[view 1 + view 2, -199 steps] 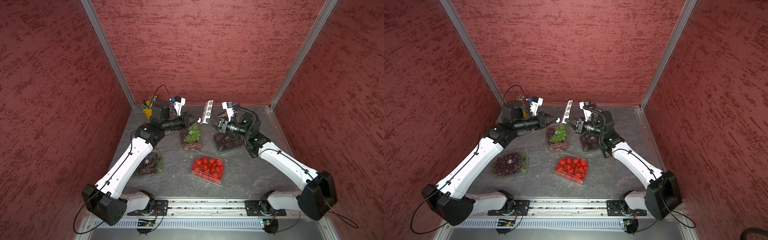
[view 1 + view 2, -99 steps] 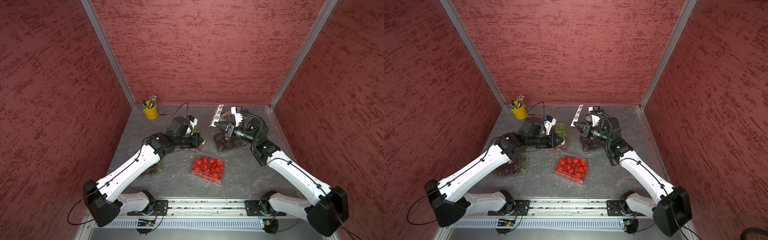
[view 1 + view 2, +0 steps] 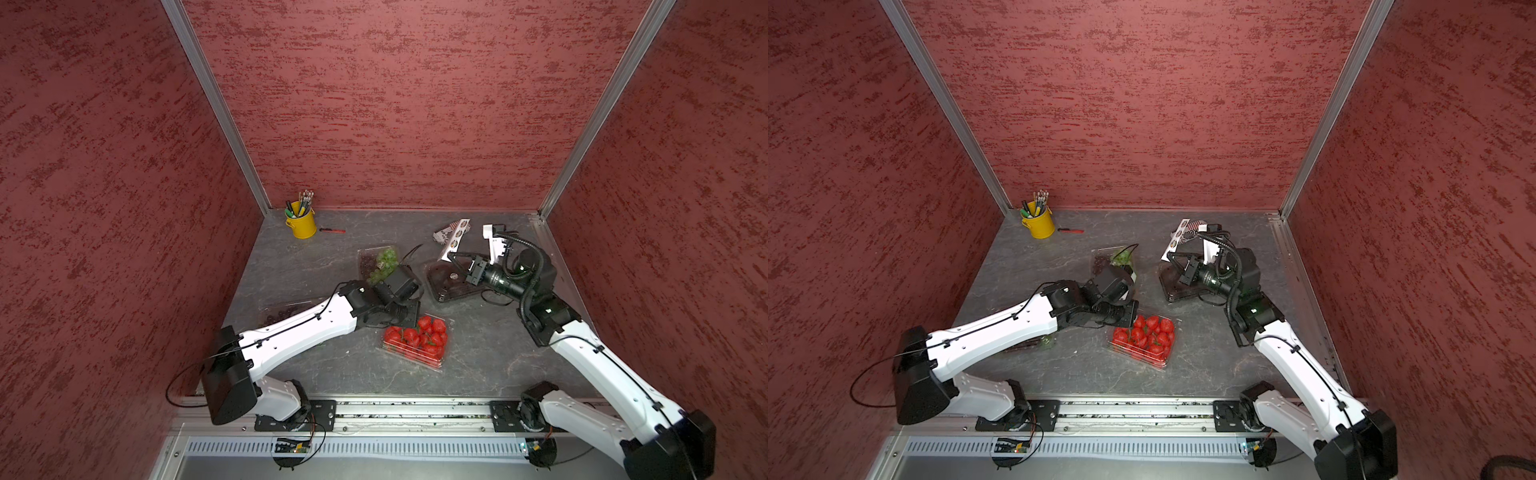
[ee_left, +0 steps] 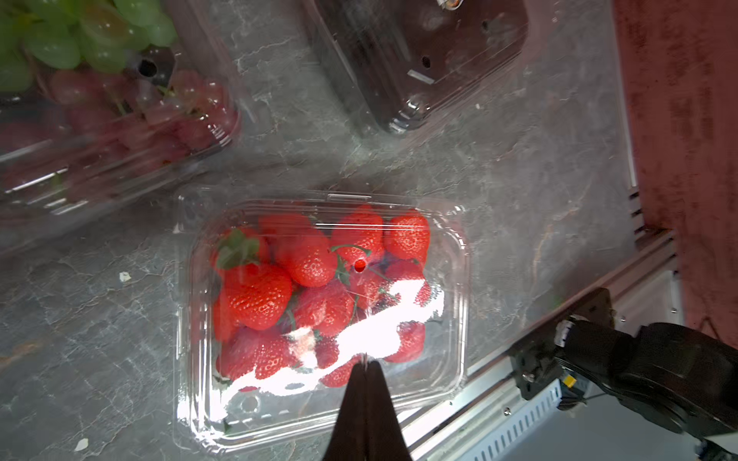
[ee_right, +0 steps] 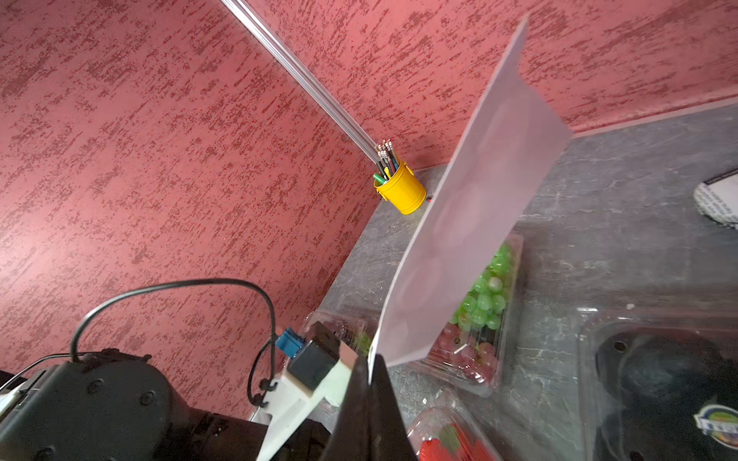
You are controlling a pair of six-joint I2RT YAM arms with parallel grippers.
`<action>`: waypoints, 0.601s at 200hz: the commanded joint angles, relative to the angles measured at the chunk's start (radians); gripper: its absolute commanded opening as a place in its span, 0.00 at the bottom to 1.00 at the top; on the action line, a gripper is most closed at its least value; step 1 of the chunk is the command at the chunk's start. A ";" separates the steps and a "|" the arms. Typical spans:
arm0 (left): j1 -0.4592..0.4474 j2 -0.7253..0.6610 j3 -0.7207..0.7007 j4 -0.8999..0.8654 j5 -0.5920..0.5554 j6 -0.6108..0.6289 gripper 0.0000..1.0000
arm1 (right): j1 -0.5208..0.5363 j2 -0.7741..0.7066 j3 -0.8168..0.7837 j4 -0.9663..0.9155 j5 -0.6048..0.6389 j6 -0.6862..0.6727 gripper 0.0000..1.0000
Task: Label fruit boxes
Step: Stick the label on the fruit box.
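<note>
Strawberry box (image 4: 319,303) lies front-centre on the worktop (image 3: 490,357), now directly under my left jaws. They have swung here from the sticker sheet (image 5: 471,223), pinched shut; whether they carry a sticker, cannot tell. Right jaws grip the raised sheet. Pressing down likely next.

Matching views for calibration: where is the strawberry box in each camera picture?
In a top view: strawberry box, mid-table, frontmost box.
In a top view: strawberry box, same place.
Left wrist: strawberry box whole, just beyond the shut left hand.
Right wrist: strawberry box, one corner only, cut off beside the right hand pinching the sticker sheet.
Shared landmark: grape box, green and purple, in all four.
</note>
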 commanded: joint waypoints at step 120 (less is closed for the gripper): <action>-0.024 0.152 0.060 -0.044 -0.049 0.018 0.00 | -0.049 -0.043 -0.034 0.000 -0.017 0.019 0.00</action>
